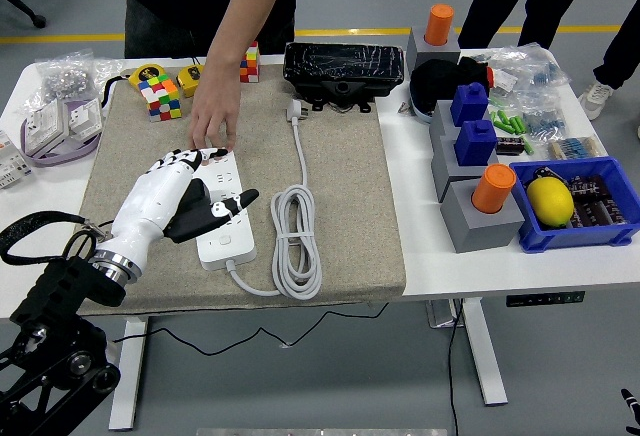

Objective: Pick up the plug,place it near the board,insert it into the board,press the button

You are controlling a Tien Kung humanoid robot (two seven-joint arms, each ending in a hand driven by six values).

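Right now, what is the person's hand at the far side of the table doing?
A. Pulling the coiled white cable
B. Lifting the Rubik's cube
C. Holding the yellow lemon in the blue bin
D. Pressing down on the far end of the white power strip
D: the person's hand rests with its fingertips on the far end of the white power strip, while the robot's left hand is over the strip's middle.
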